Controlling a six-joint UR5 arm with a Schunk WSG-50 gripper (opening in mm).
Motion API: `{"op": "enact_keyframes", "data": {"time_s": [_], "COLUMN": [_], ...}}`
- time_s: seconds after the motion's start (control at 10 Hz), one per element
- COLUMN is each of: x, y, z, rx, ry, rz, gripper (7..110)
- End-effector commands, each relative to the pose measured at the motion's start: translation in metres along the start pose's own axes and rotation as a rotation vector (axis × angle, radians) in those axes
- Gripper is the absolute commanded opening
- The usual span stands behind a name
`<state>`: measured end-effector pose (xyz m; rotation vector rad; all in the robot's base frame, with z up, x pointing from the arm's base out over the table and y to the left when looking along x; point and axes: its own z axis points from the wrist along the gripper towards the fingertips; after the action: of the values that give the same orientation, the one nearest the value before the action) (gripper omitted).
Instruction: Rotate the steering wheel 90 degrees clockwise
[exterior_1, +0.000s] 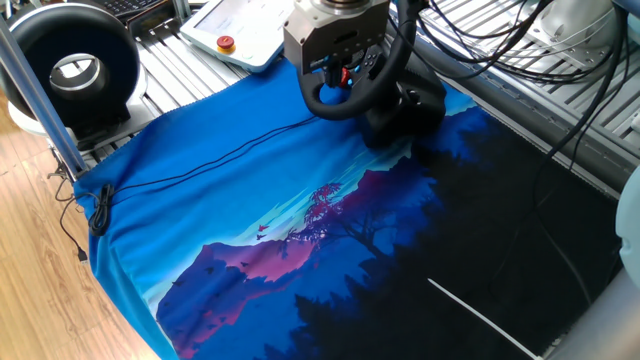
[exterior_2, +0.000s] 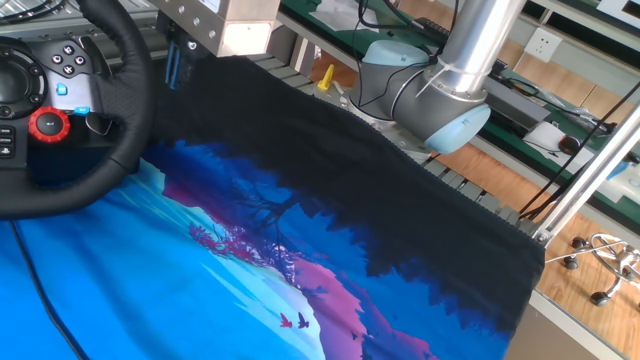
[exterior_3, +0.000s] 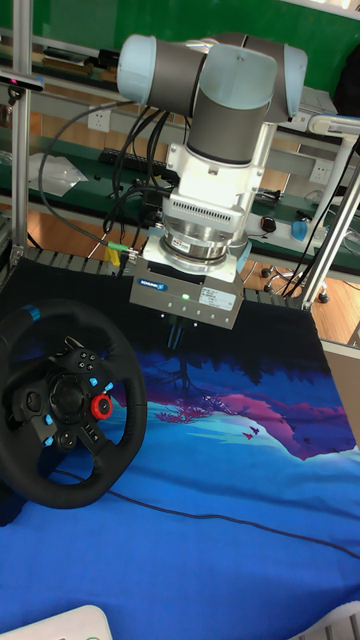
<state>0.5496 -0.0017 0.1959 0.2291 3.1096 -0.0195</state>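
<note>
Your steering wheel (exterior_3: 68, 400) stands tilted on its bulky base at the desk's (exterior_1: 250, 210) edge, stiff and grippy, so pinch its padded rim; whether the tool (exterior_3: 176, 332) beside it is parted, I cannot tell.

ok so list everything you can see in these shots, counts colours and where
steering wheel: 1, black with a red knob and blue buttons, at the back edge of the cloth
table cloth: 1, blue, purple and black landscape print, covering the table
thin cable: 1, black, running across the blue part of the cloth
ring-shaped device: 1, black with silver-white centre, off the cloth at the far left corner
pendant: 1, white with a red button, left of the wheel
robot arm: 1, silver and pale blue, above the cloth
gripper: 1, grey body, dark fingers pointing down beside the wheel rim; jaws too dark to judge
</note>
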Motion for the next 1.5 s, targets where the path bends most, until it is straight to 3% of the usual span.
{"op": "enact_keyframes", "data": {"time_s": [0.0,0.1,0.3,0.8,1.0,1.3,1.4], "x": [0.000,0.001,0.008,0.011,0.009,-0.003,-0.013], "y": [-0.003,-0.007,-0.023,-0.052,-0.090,-0.093,-0.103], "z": [0.000,0.000,-0.004,0.001,-0.004,0.002,-0.007], "rx": [-0.006,-0.003,0.058,0.088,0.222,0.251,0.314], "ry": [0.000,0.002,0.026,0.021,0.021,-0.016,-0.046], "rz": [-0.002,-0.005,-0.013,-0.064,-0.114,-0.139,-0.178], "gripper": [7,7,7,7,7,7,7]}}
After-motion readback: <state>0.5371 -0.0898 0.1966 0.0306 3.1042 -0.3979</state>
